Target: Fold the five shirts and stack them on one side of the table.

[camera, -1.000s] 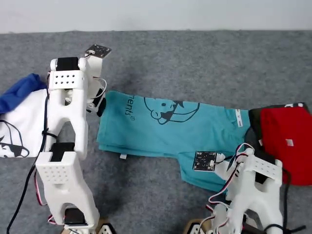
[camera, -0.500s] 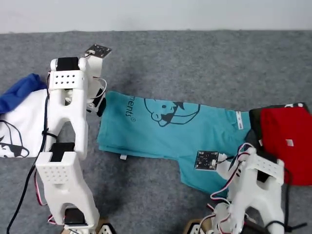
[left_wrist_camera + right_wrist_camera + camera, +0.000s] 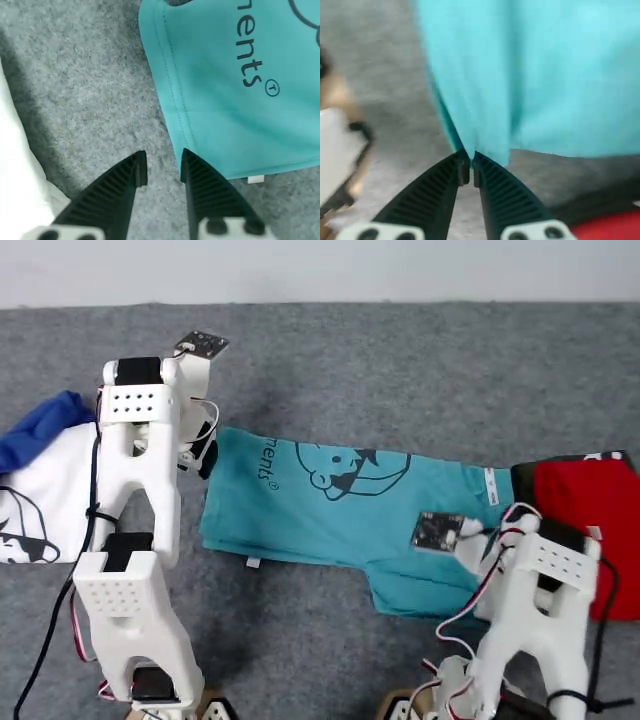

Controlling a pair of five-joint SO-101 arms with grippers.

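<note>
Right gripper (image 3: 468, 162), fingers clamped on teal shirt (image 3: 340, 510) edge, lifted slightly: fold likely under way. Left gripper (image 3: 163, 163) fingers apart, unmoved beside hem.

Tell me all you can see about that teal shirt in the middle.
The teal shirt is soft cloth with a dark cartoon print and lettering, lying partly folded across the grey carpet. The right claw pinches its edge near the red shirt; the left claw stands open at its other end.
</note>
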